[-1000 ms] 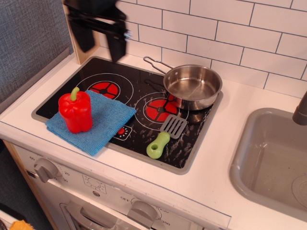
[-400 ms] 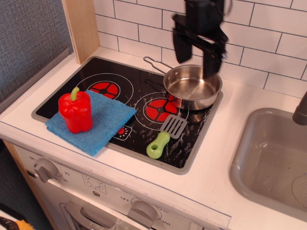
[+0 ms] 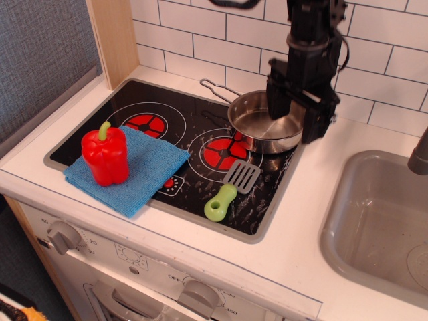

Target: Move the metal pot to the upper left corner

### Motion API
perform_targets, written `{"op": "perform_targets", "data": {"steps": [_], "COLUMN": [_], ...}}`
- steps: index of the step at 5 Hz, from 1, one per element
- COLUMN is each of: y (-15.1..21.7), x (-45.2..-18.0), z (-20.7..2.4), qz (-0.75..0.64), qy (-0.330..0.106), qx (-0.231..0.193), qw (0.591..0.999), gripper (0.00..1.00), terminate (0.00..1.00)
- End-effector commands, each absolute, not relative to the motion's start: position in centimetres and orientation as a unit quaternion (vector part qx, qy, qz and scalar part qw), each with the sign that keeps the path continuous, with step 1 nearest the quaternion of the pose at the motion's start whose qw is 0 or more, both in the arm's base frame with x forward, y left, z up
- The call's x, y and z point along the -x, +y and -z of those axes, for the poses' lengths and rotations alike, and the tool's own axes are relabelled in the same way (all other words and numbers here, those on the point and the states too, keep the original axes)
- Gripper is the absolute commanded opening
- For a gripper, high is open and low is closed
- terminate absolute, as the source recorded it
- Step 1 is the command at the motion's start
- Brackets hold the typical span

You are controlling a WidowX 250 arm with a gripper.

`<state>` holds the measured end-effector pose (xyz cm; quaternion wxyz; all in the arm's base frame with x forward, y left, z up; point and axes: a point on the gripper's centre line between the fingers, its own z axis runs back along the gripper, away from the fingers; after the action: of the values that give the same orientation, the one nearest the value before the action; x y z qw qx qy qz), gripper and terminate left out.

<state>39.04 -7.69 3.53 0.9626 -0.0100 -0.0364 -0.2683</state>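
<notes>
View (observation.image): we have only this one angle, from above the front of the toy stove.
Gripper [image 3: 296, 120]: we see its two black fingers spread apart, gripping nothing, one over the bowl and one outside the right rim; we judge it is straddling the rim to pinch the wall.
Metal pot [image 3: 257, 125]: it sits at the back right of the cooktop [image 3: 80, 137], partly over the right burner ring [image 3: 219, 153], wire handle pointing back-left toward the tiles.
Upper left corner [image 3: 130, 90]: bare black glass near the wooden post, well apart from the pot.
Red pepper [image 3: 105, 154]: upright on the blue cloth [image 3: 147, 167], which overhangs the front left edge.
Spatula [image 3: 231, 186]: it lies just in front of the pot, green handle toward us.
Writing: by the front knobs we read "OFF"; other dial numbers are too small to be sure of.
</notes>
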Motion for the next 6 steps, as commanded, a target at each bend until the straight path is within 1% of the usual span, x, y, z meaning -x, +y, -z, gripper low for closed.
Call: {"op": "perform_targets", "data": {"steps": [1,3,4,5,6], "y": [-7.8,-7.7,-7.6,-7.4,-5.1], "x": [-37.9,-37.9,-38.1,-38.9,-38.5], "z": [-2.9,-4.6,-6.4,-10.6,-14.5], "qz": [0.27,0.266,0.263,0.242,0.184], "qy": [-0.034,-0.055,-0.081,-0.135,-0.163], "qx": [0.002,0.013,0.023,0.014,-0.011], "qw": [0.962,0.962,0.961,0.961,0.969], "gripper": [0.0,0.0,0.0,0.0,0.0], "terminate": [0.0,0.0,0.0,0.0,0.0]}}
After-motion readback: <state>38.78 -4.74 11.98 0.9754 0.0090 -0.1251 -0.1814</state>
